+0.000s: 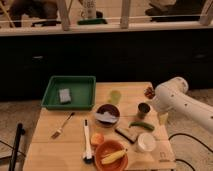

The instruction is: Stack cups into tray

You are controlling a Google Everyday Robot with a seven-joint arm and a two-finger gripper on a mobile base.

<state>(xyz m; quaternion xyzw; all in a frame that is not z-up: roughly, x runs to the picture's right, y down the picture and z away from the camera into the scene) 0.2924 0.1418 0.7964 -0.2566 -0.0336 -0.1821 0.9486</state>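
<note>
The green tray point(52, 86) sits at the table's back left with a grey sponge point(64, 95) lying in it. A pale yellow-green cup point(115, 96) stands upright right of the tray. A small grey metal cup point(143, 110) stands further right, behind a green vegetable point(141, 126). My white arm point(175, 100) reaches in from the right. Its gripper point(161, 117) hangs at the table's right edge, just right of the metal cup and apart from it. The gripper is open and holds nothing; the arm hides most of it.
A dark bowl point(107, 115) stands mid-table. An orange bowl point(100, 150) with a banana, an orange fruit point(97, 138), a white-handled brush point(86, 137), a fork point(61, 126), a dark block point(126, 134) and a white cup point(146, 142) fill the front. A brown object point(149, 92) lies back right.
</note>
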